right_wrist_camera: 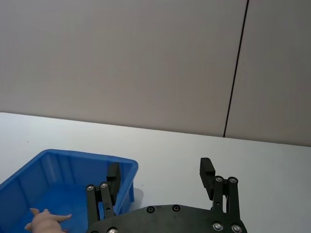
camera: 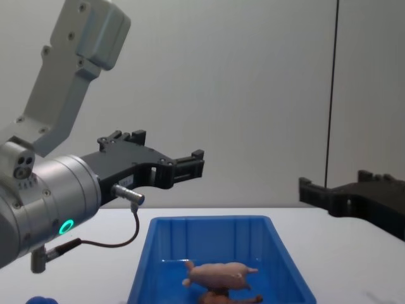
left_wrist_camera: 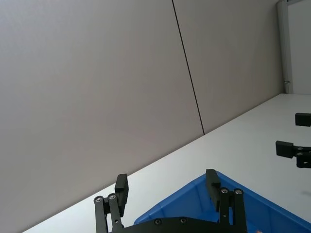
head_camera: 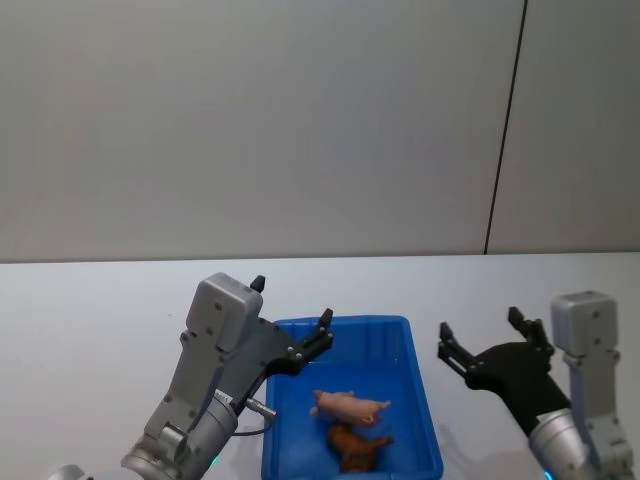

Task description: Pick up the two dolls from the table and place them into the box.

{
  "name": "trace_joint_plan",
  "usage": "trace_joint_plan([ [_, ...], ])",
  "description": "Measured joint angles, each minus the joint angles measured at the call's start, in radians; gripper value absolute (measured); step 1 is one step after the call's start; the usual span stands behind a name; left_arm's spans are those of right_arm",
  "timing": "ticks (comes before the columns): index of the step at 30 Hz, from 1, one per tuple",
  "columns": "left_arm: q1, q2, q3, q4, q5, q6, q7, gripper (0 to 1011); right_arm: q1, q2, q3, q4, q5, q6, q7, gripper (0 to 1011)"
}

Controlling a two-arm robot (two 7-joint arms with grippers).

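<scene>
**A:** Where do we stand? We count the pink pig [head_camera: 350, 406] and the brown animal [head_camera: 358, 445] both lying inside the blue box [head_camera: 345, 322]. They are toward its near end, the pig just beyond the brown one and, as far as we can tell, touching it.

**B:** Agreed, so we judge the placing done, and what is left is to get the arms clear. Our left gripper [head_camera: 292, 305] hangs above the box's left rim, jaws spread wide and holding nothing. Our right gripper [head_camera: 480, 325] hangs over the white surface [head_camera: 100, 300] just to the right of the box, jaws likewise apart and empty.

**A:** Then we should lift before we swing. The left arm is the one to mind. We draw it up and outward, away from the rim, so nothing knocks the box or disturbs the dolls.

**B:** And we leave both jaws open, since there is nothing to carry.

**A:** What does each view give us?

**B:** The head view lays both dolls out from above. The chest view gives us height: both grippers ride well above the rim, and the brown animal is half hidden below the pig. It also catches a small rounded blue object [camera: 38, 299] at its lower left corner. The right wrist view catches one end of the pig inside the box. The left wrist view gives us a corner of the box, with the right gripper farther off.
</scene>
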State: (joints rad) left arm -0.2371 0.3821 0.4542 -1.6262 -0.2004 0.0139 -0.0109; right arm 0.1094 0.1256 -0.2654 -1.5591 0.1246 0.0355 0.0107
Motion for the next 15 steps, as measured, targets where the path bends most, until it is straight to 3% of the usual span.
trace_joint_plan([
  [8,0.001,0.001,-0.001,0.0,0.0,0.003,0.0,1001,-0.025,0.015,0.01,-0.03,0.006,-0.006,-0.033,1001],
  [15,0.013,0.017,-0.012,-0.019,-0.02,0.037,0.003,1001,-0.036,0.022,0.015,-0.043,0.009,-0.008,-0.047,1001],
])
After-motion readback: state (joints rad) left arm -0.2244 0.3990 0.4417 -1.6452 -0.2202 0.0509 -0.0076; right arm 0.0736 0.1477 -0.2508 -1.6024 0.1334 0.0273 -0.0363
